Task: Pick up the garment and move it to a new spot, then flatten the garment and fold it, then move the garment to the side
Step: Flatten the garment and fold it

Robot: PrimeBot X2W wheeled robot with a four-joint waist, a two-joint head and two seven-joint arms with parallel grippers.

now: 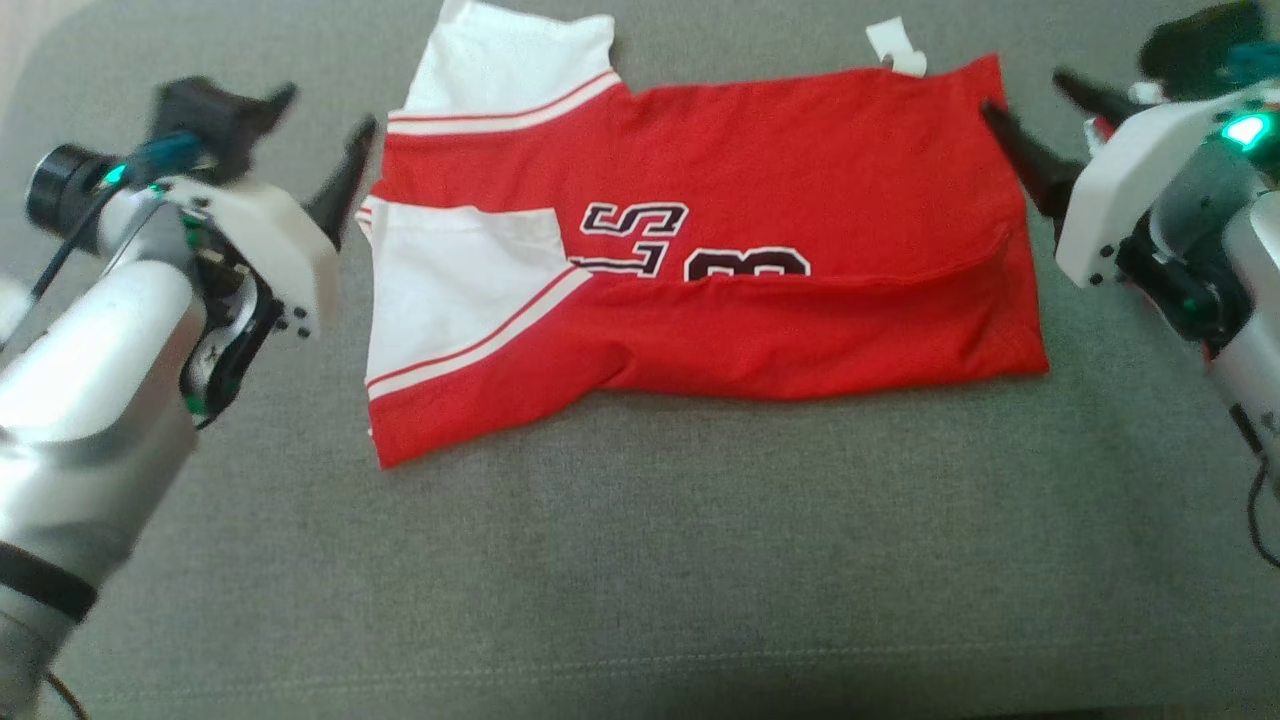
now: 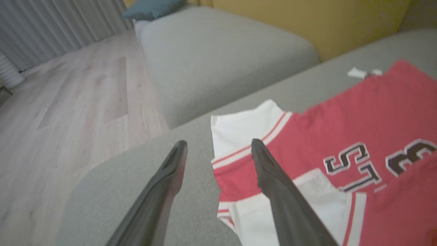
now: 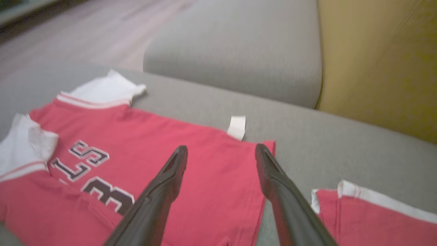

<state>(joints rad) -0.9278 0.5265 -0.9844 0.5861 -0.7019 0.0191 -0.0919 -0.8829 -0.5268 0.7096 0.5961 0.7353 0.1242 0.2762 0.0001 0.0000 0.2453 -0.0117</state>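
Jersey (image 1: 800, 330): red, white-sleeved, folded once, centre frame.
Left gripper (image 1: 325, 115): jaws wide, empty.
Right gripper (image 1: 1025, 92): jaws wide, empty.
Risk: jaws catching the hem could undo the fold.

- A red jersey (image 1: 760, 190) with white sleeves lies folded on the grey cushion (image 1: 640, 560), a white tag (image 1: 897, 45) at its far edge.
- The left claw (image 1: 325, 112) is spread and empty, just beside the jersey's left edge.
- The right claw (image 1: 1025, 90) is spread and empty, one fingertip at the right edge.

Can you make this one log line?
garment: folded over, on grey cushion | left gripper: open, empty | right gripper: open, empty
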